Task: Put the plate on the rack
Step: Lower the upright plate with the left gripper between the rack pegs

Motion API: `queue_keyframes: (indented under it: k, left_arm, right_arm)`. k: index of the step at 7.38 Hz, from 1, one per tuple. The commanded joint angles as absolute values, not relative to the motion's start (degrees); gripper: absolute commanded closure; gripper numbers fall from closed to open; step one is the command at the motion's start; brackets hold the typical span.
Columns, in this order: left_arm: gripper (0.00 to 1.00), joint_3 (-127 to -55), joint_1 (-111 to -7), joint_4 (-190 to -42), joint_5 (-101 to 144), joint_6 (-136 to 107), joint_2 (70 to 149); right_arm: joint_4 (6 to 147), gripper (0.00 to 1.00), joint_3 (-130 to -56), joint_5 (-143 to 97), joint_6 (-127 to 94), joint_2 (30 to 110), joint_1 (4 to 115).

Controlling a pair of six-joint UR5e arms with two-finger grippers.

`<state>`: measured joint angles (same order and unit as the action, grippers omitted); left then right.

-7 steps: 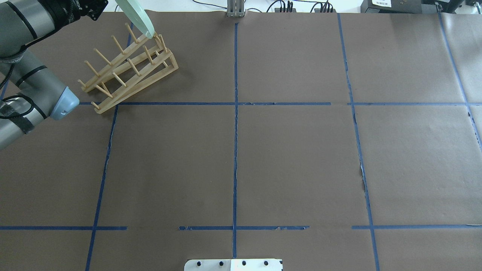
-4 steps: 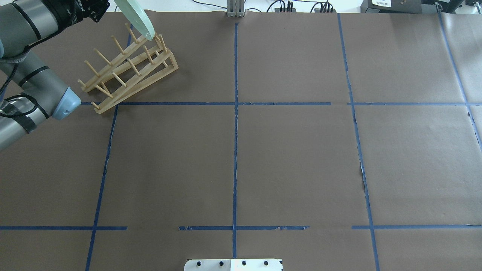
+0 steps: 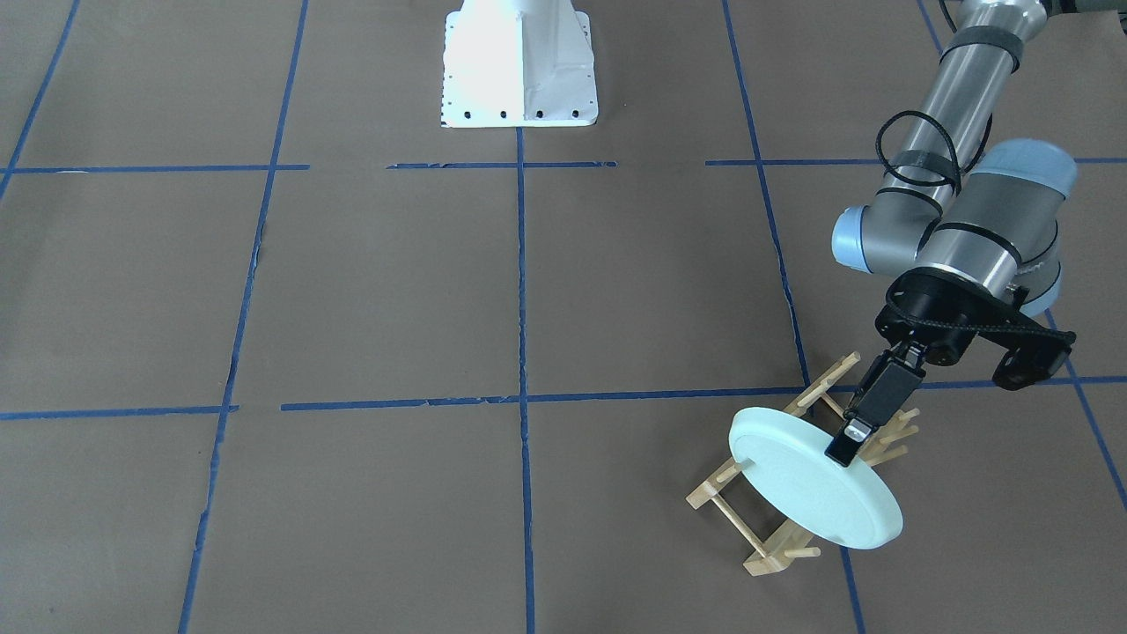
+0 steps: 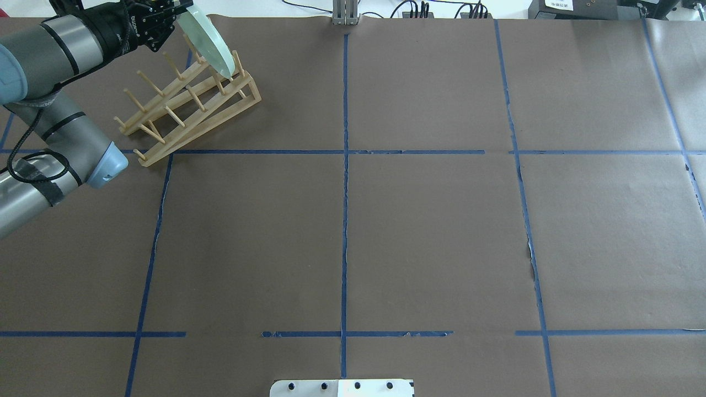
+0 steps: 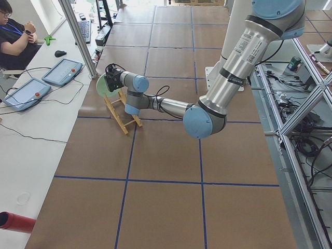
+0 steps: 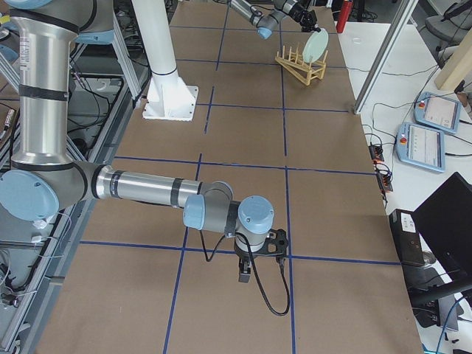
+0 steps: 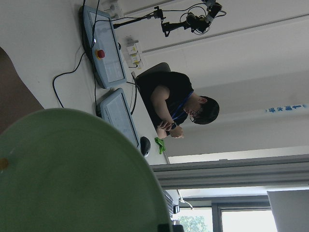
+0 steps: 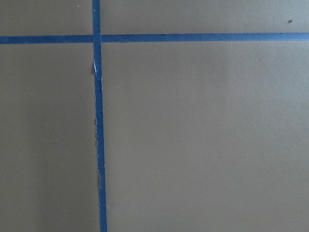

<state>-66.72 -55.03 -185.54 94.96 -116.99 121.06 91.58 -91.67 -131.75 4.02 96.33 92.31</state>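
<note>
The pale mint-green plate is held tilted on edge over the far end of the light wooden rack. Its lower rim sits among the end pegs; I cannot tell whether it rests on the rails. In the overhead view the plate leans over the rack at the table's far left. My left gripper is shut on the plate's upper rim. The lower left of the left wrist view is filled by the plate. My right gripper hangs low over bare table; I cannot tell whether it is open or shut.
The white robot base stands at mid table. Blue tape lines cross the brown paper. A seated operator and two tablets are just beyond the table edge behind the rack.
The left arm has swung in toward the rack. The plate has come down and nearer, its lower rim now lower among the rack's end pegs.
</note>
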Motion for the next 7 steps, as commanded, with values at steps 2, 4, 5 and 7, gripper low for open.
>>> queue_keyframes:
  k: [2,4,5,7]
  left_arm:
    - [1.00,-65.9,-54.8,-185.4,94.9,-117.1,121.0]
    - [0.00,-65.8,-54.8,-185.2,94.9,-116.8,121.0]
    - [0.00,-65.7,-54.8,-184.9,94.9,-114.8,121.0]
    - [0.00,-65.7,-54.8,-183.3,95.1,-110.3,121.0]
  right_arm:
    - [91.6,0.00,-91.7,-131.7,4.0,96.3,92.3]
    - [91.6,0.00,-91.7,-131.7,4.0,96.3,92.3]
    - [91.6,0.00,-91.7,-131.7,4.0,96.3,92.3]
    - [91.6,0.00,-91.7,-131.7,4.0,96.3,92.3]
